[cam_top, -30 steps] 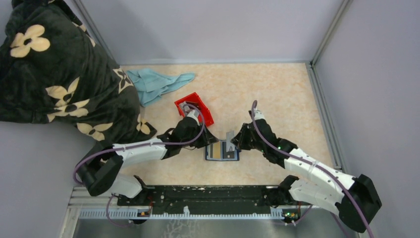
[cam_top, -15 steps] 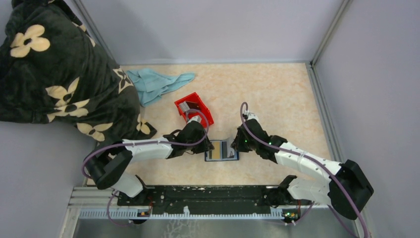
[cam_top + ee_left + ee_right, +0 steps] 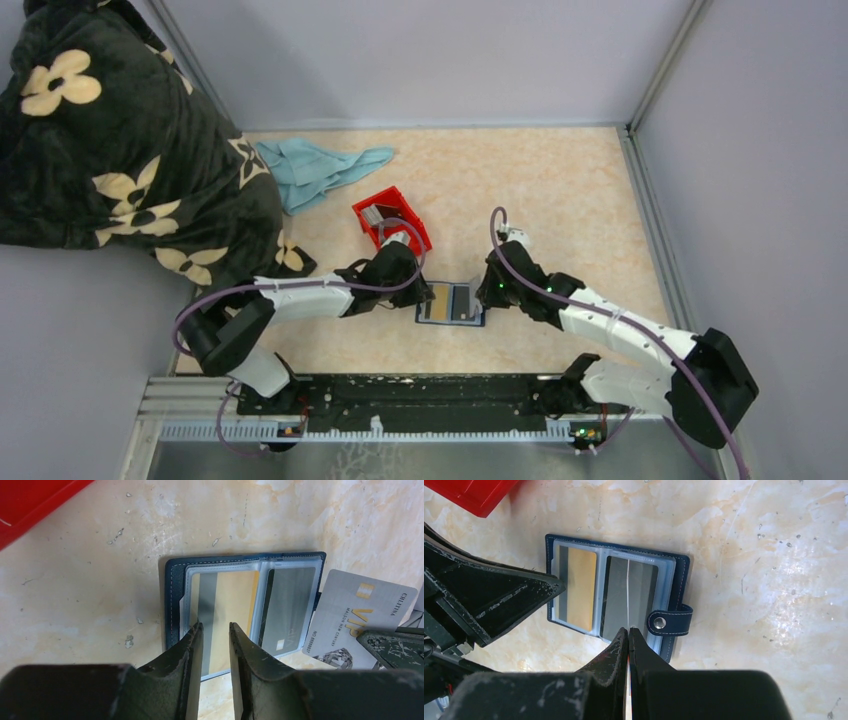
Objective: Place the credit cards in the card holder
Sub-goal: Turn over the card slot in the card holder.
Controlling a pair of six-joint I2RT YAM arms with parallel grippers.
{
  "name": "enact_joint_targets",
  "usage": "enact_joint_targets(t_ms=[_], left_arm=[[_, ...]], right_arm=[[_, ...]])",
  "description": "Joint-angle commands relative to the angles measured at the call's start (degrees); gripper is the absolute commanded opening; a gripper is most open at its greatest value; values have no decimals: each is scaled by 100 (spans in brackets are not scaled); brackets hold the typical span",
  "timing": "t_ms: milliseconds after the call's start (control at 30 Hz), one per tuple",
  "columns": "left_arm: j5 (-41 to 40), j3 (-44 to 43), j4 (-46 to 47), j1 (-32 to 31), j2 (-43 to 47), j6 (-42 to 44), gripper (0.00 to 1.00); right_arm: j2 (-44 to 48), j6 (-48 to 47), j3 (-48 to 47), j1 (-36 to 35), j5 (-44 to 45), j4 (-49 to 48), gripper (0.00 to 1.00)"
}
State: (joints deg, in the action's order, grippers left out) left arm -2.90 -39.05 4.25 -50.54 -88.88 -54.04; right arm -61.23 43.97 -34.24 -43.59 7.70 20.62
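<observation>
The navy card holder lies open on the table between my two grippers. In the left wrist view a tan card sits in its left clear sleeve and a grey card in its right one. My left gripper is narrowly open and empty, with its tips over the holder's near left edge. My right gripper is shut on a greyish-white VIP card. In the right wrist view that card shows edge-on, standing over the holder's right half beside the snap tab.
A red plastic bin stands just behind the left gripper. A teal cloth lies at the back left beside a dark floral blanket. Grey walls enclose the table at the back and right.
My right gripper has lowered the card over the holder's right half. My left gripper has moved down onto the holder's left edge.
</observation>
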Motion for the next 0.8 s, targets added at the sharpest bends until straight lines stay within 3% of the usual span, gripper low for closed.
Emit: enact_joint_targets(t_ms=[0,767], left_arm=[[-30,-124,-289,-37,-138,198,32],[-2,-68,-392,-57,-220,166,30]], right_arm=[[335,30,-119,45,228,78,0],[634,60,317,215,299,243,0]])
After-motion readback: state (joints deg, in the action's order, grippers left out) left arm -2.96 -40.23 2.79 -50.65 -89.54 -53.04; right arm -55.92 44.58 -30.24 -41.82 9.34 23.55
